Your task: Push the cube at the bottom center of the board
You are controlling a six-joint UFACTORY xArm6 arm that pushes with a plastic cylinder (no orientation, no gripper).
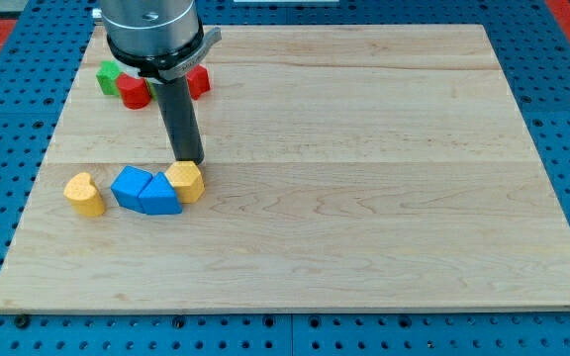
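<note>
My tip (190, 160) is at the left of the wooden board (364, 178), right at the top edge of a yellow block (186, 182). That yellow block touches the right side of a blue triangular block (161, 198), which sits against a blue cube (130, 185). A yellow heart-shaped block (84, 194) lies apart, further to the view's left. The arm's grey body (151, 30) stands at the view's top left.
At the top left, partly hidden behind the arm, are a green block (109, 76), a red block (133, 92) and another red block (199, 81). A blue pegboard (8, 119) surrounds the board.
</note>
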